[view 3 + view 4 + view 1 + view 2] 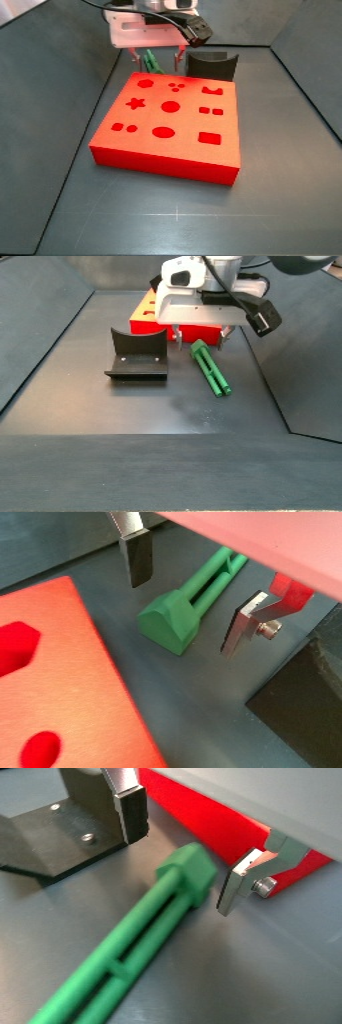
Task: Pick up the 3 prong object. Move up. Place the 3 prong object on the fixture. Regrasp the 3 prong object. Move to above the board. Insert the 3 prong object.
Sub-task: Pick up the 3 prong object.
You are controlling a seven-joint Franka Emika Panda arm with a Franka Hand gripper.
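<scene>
The 3 prong object (171, 624) is a slim green piece lying flat on the dark floor (147, 406) behind the red board (54, 682), beside the fixture (305, 707). In a side view the 3 prong object (210, 368) lies right of the fixture (138, 356), its prongs pointing away from the board (144, 308). My gripper (185, 614) is open and low, one finger on each side of the piece's blocky end, touching neither side. In a wrist view the gripper (181, 873) straddles that same end of the 3 prong object (127, 948).
The board (171, 120) fills the middle of the floor, its top cut with a star, circles, squares and ovals. The fixture (211, 65) stands just behind it. Dark sloping walls (47, 90) ring the work area.
</scene>
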